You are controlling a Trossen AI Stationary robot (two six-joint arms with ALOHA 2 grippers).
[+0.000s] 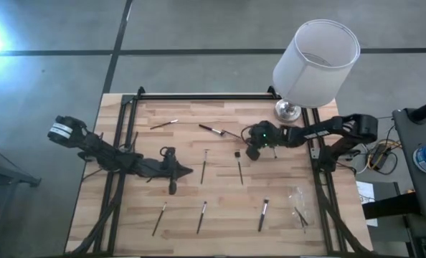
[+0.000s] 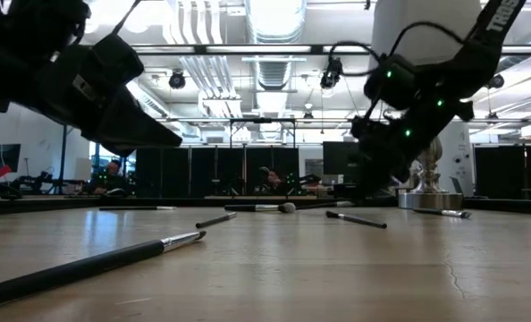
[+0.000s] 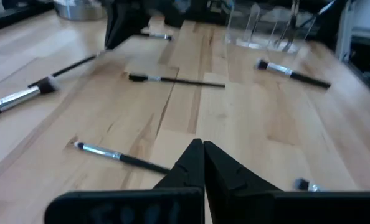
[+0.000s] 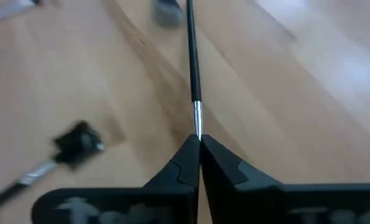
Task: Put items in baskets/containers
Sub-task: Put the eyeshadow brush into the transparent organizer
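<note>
Several thin brushes lie flat on the wooden table. My right gripper is right of centre, slanting down, shut on the end of one dark brush. Another brush with a dark head lies just beside it. My left gripper hovers left of centre, shut and holding nothing, with a brush on the table just ahead of it. The clear container rests near the right front corner with brushes in it, and it shows faintly in the left wrist view. My right gripper pinches the brush at its silver ferrule end between its two fingers. The fingers come slanting down from the table's right and lie in line with the brush. The handle runs straight away from the fingertips and lies on the table.
A lamp with a big white shade stands at the back right on a round metal base. Black frame rails run along the table's far edge and sides. Loose brushes lie at the near side and far left.
</note>
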